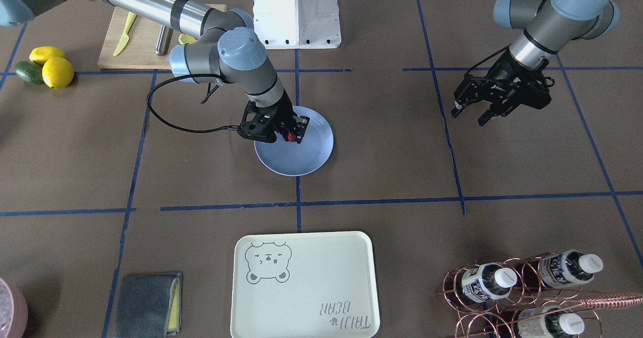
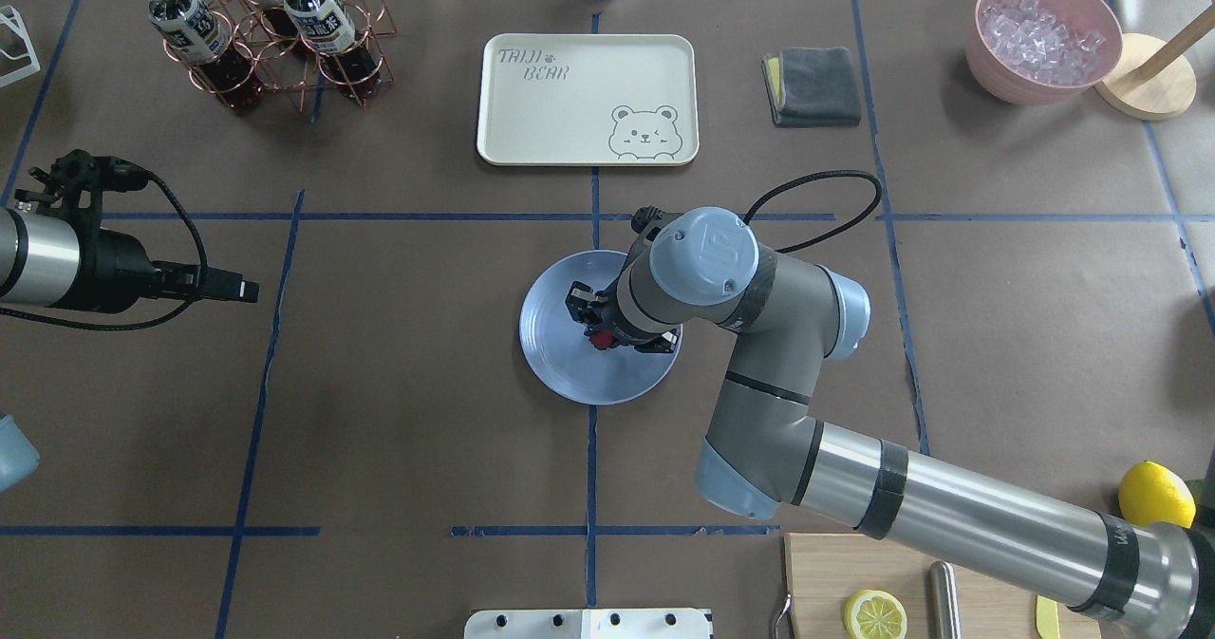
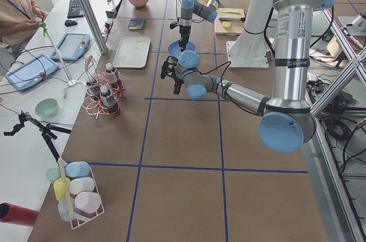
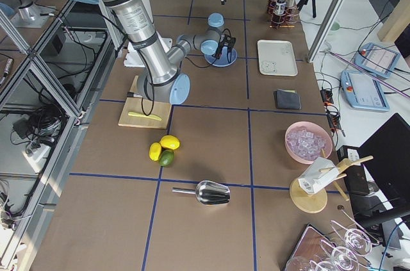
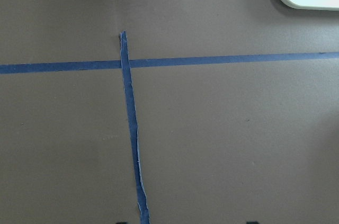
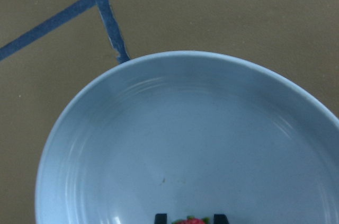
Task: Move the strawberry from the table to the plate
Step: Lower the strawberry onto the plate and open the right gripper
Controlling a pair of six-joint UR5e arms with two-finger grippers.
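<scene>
Small dark-red roundish strawberry (image 1: 290, 137) is pinched between the fingertips of the right gripper (image 1: 293, 135), which is clenched on it. It sits over the middle of the round glossy light-blue plate (image 1: 301, 159), well inside the rim. Touching the plate or just above it: cannot tell.

Heading and long axis: can't call it. Both fixed top views give only a red blob with no readable tip or stem end.

The right wrist view shows only the berry's (image 6: 190, 220) upper sliver at the bottom edge, red with a speck of green, between two black fingertips (image 6: 160, 218). The rest is cut off by the frame. That view does give the plate's (image 6: 185, 128) bare interior and far rim.

In the overhead view the wrist joint covers most of the gripper (image 2: 607, 335), so the berry (image 2: 600, 340) just peeks out. The front-facing view shows it clearer, from the side. In both end-of-table views the berry is too small to make out.

The plate lies on the brown paper-covered table (image 1: 382, 142), on a blue tape line. A cream rectangular tray with a bear drawing (image 1: 311, 298) lies on the far side from the robot, apart from the plate.

The left gripper (image 1: 471, 116) is well apart, on the robot's left, above bare table, with its jaws spread and nothing between them. Its wrist view shows only tape lines, a pale rounded corner cut off at top right, and two fingertip ends wide apart at the bottom edge.
</scene>
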